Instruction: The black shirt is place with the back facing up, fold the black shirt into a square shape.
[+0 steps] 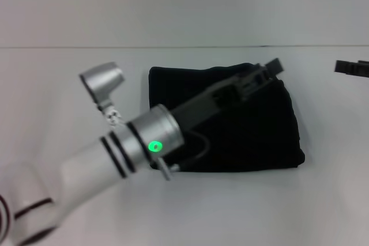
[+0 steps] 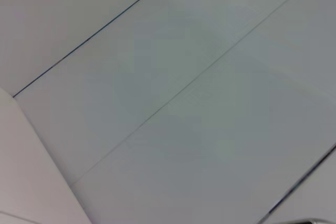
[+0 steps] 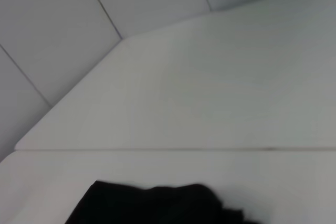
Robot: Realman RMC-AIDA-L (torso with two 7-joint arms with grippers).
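The black shirt (image 1: 253,136) lies folded into a rough square on the white bench (image 1: 230,205). The left gripper (image 1: 271,68) reaches across it to its far edge; the right gripper (image 1: 351,67) sits far right.

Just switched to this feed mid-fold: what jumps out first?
The black shirt lies folded into a compact, roughly square bundle in the middle of the white table. The left arm stretches diagonally across it from the near left, its left gripper at the bundle's far edge. The right gripper only peeks in at the right edge, apart from the shirt.
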